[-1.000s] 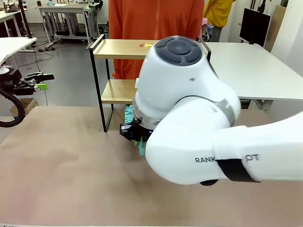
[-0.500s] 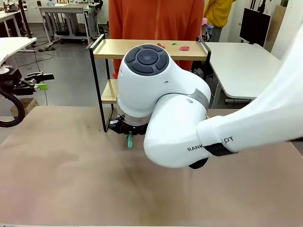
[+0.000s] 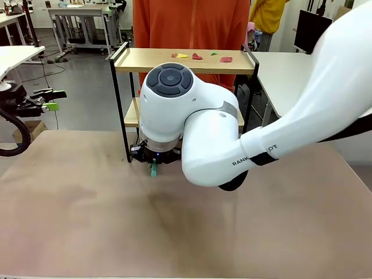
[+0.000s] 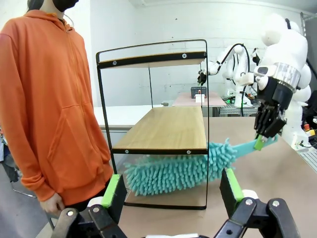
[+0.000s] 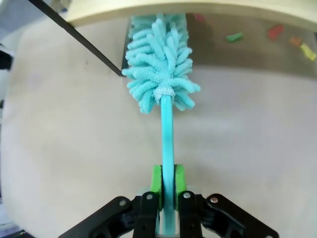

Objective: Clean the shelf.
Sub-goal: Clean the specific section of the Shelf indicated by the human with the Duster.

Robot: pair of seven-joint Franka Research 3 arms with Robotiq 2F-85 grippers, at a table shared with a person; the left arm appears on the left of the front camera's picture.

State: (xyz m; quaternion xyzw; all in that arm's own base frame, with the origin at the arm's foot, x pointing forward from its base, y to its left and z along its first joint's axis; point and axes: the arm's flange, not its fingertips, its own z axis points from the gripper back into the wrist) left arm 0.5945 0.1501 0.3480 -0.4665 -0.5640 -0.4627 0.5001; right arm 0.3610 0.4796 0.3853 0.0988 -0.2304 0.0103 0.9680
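The shelf (image 3: 145, 58) stands at the table's far side, with wooden boards in a black frame (image 4: 163, 129). Small red, yellow and green scraps (image 3: 196, 56) lie on its top board. My right gripper (image 3: 153, 164) is shut on the handle of a teal duster (image 5: 167, 148), the green pads (image 5: 156, 183) pressed against it. The fluffy duster head (image 4: 173, 171) reaches under the lower board (image 5: 198, 7), low over the table. More scraps (image 5: 234, 36) lie in the shade there. My left gripper (image 3: 55, 100) hangs off the table's left side, open and empty (image 4: 171, 191).
A person in an orange hoodie (image 3: 192, 23) stands right behind the shelf, one hand (image 4: 52, 203) low beside it. A white table (image 3: 308, 81) is at the back right. The brown tabletop (image 3: 116, 221) in front is bare.
My right arm has swung left and back toward the shelf's left leg, carrying the duster with it. The scraps on the top board have come into sight. The left arm has not moved.
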